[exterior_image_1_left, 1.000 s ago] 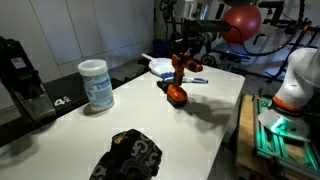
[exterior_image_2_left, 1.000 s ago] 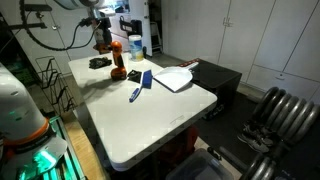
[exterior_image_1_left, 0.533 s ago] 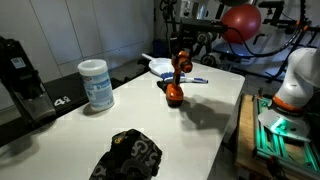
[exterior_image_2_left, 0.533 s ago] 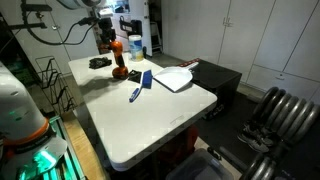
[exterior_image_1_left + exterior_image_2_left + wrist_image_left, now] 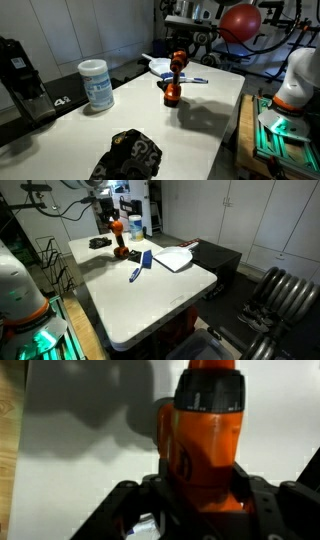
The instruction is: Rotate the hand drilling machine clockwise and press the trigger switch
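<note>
The orange hand drill stands nearly upright on the white table, far side, in both exterior views. My gripper comes down from above and is shut on the drill's upper body; it also shows in an exterior view. In the wrist view the orange drill body fills the middle, clamped between my black fingers, and my gripper sits around it. The trigger is not visible.
A white canister and a black lumpy object stand on the table, and a black device stands beside it. A white dustpan, a blue hand brush and a small black item lie near the drill.
The drill has turned and stood up straighter in my grip, and its base has shifted slightly. My gripper has stayed shut on it.
</note>
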